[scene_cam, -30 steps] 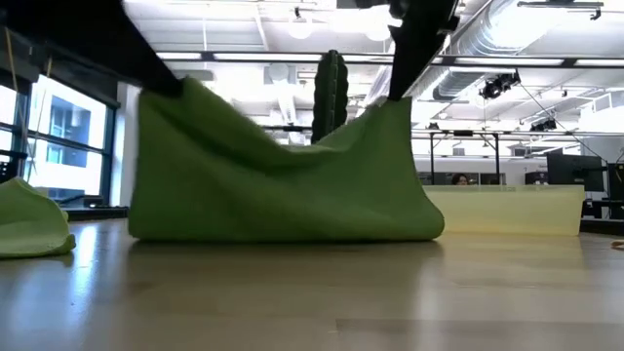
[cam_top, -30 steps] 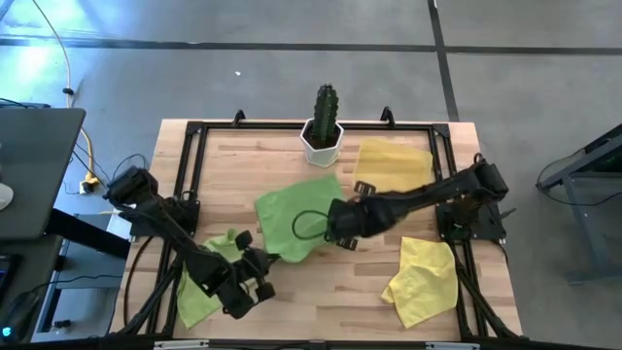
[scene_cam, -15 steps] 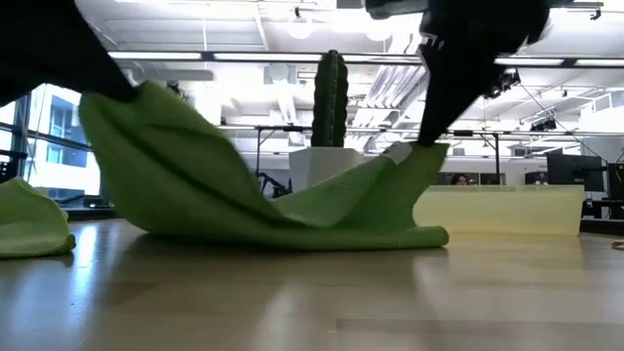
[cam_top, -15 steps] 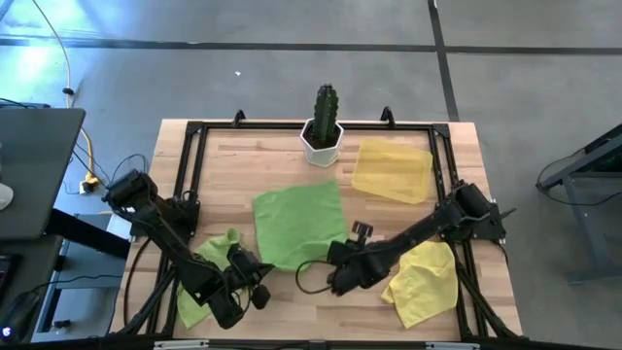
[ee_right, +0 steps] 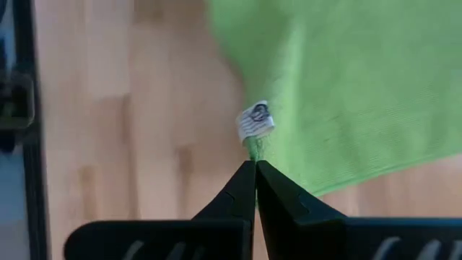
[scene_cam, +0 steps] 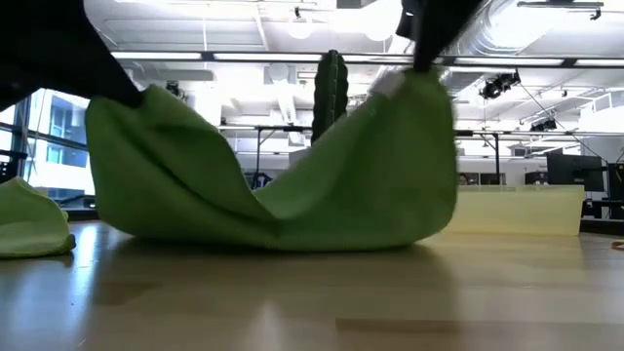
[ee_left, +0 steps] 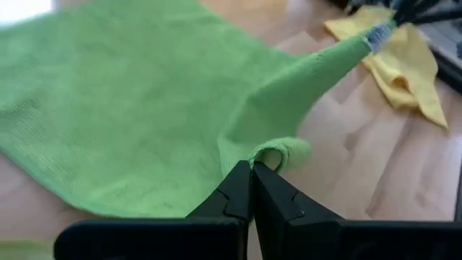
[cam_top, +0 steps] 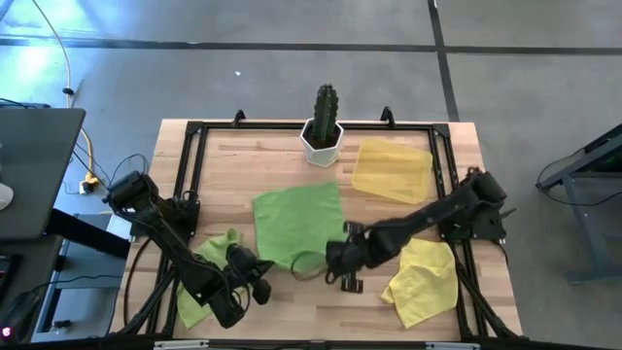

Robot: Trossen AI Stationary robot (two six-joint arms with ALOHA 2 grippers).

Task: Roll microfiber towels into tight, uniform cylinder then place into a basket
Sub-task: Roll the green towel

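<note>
Since half a second ago, right gripper has lifted its corner of the lime-green microfiber towel higher; left gripper sits about where it was. Both finger pairs pressed together, each pinching a near corner, tag just beyond my right tips. Progress: nothing rolled yet. Pale yellow square basket holds nothing; crumpled green towel and bright yellow towel untouched.
</note>
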